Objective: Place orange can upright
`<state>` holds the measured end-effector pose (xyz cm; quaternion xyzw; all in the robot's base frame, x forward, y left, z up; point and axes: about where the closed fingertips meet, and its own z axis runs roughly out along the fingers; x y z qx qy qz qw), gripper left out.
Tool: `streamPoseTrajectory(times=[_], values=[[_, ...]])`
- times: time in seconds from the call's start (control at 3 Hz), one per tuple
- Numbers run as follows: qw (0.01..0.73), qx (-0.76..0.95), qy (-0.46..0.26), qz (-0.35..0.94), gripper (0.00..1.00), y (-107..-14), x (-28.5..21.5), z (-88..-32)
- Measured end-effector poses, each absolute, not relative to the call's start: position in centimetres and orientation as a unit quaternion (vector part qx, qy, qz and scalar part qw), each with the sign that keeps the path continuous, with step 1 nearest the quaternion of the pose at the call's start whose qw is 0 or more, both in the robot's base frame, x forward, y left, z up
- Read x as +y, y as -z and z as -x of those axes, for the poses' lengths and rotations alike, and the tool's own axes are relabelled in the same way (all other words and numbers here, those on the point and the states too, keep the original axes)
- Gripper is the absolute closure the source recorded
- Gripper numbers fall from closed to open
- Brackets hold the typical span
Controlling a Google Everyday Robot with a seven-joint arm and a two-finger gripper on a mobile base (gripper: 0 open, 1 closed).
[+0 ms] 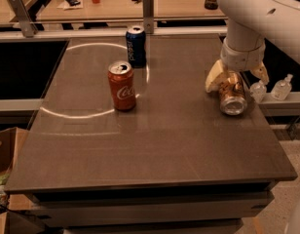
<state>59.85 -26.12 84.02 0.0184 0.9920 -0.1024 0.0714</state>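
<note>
The orange can [232, 95] lies on its side near the right edge of the dark table [155, 145], its silver end facing the camera. My gripper [236, 77] hangs from the white arm [257, 18] straight over the can's far end. It is open, with one pale fingertip [213, 78] against the can's left side and the other [261, 72] a little apart on the right. The can rests on the table.
A red Coca-Cola can [121, 86] stands upright at mid-left and a blue Pepsi can [136, 46] stands behind it. Two small clear bottles [281, 87] sit on a ledge just right of the table. A wooden table with clutter lies behind.
</note>
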Motion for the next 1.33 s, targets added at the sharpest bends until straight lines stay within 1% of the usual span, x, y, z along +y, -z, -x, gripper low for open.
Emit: streamPoseTrajectory(times=[1.0, 1.33], values=[[0.068, 0.991, 0.114, -0.022, 0.87, -84.6, -27.4, -60.3], [0.071, 0.992, 0.099, -0.010, 1.00, -85.2, -27.1, -60.0]])
